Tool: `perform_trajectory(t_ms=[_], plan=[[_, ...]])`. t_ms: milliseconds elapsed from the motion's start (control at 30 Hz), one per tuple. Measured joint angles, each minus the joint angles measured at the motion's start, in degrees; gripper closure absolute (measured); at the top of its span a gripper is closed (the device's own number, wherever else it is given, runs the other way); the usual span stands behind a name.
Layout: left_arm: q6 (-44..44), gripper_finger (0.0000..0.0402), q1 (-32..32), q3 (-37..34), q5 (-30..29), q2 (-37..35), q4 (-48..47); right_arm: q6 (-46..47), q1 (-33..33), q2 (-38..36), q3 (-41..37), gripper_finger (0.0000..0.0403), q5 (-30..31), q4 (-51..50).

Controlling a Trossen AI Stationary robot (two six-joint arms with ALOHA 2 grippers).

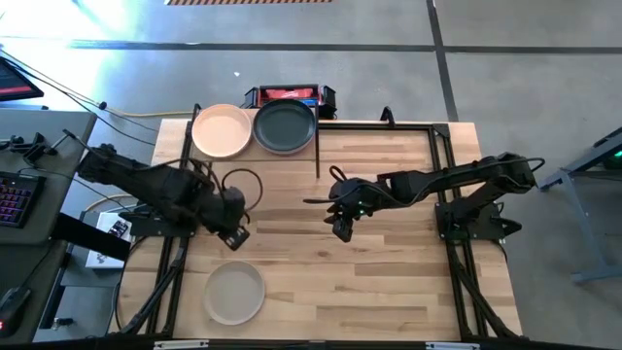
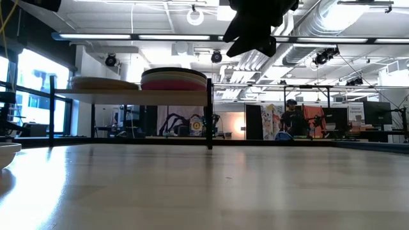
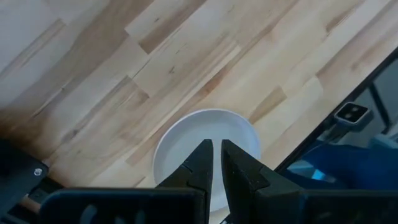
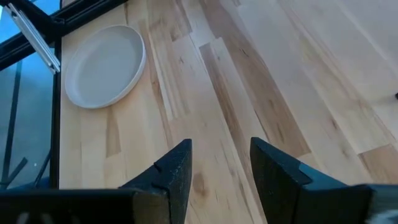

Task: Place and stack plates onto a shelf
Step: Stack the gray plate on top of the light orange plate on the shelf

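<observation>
The shelf [image 1: 255,129] at the table's far-left edge carries a peach-topped plate stack [image 1: 222,130] beside a dark grey-topped stack [image 1: 285,126]. One pale plate [image 1: 234,293] lies alone near the left front edge. The left gripper [image 1: 233,236], fingers nearly together and empty, hangs above the table between shelf and pale plate; the right gripper [image 1: 341,226], fingers apart, hovers mid-table.

Worktop [image 1: 389,282]: pale wood planks, smooth, satin sheen. Beige plate [image 1: 234,293] below left hand [image 1: 236,236]: matt, smooth. Shelf legs [image 2: 209,115]: black metal.
</observation>
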Motion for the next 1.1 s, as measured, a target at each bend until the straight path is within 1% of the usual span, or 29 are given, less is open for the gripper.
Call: perform_trajectory(t_ms=[100, 200, 400, 533, 633, 700, 933, 1100], plan=[[-0.30, 0.0379, -1.35, 0.00, -0.18, 1.56, 0.08, -0.07, 0.00, 0.00, 0.00, 0.0261, 0.01, 0.01], [-0.08, 0.0369, -2.52, 0.00, -0.04, 3.60, 0.09, -0.09, 0.00, 0.00, 0.00, 0.0261, 0.00, 0.01], [1.95, 0.0325, -4.57, 0.00, 0.10, 8.93, 0.12, -0.13, 0.00, 0.00, 0.00, 0.0261, 0.00, -0.01], [4.96, 0.0296, -5.55, 0.02, 0.25, 12.56, 0.10, -0.13, 0.00, 0.00, 0.00, 0.0261, 0.00, -0.04], [7.33, 0.0283, -6.41, 0.02, 2.01, 15.44, 0.14, -0.13, 0.00, 0.00, 0.00, 0.0261, 0.00, -0.06], [8.97, 0.0280, -7.10, 0.02, 3.47, 17.49, 0.09, -0.14, 0.00, 0.00, 0.00, 0.0261, 0.00, -0.15], [13.43, 0.0284, -9.24, 0.02, 3.60, 24.82, 0.01, -0.15, 0.00, 0.00, 0.00, 0.0261, 0.00, -1.32], [13.76, 0.0284, -9.37, 0.04, 3.62, 29.03, -0.05, -0.14, 0.00, 0.00, 0.00, 0.0261, 0.00, -1.39]])
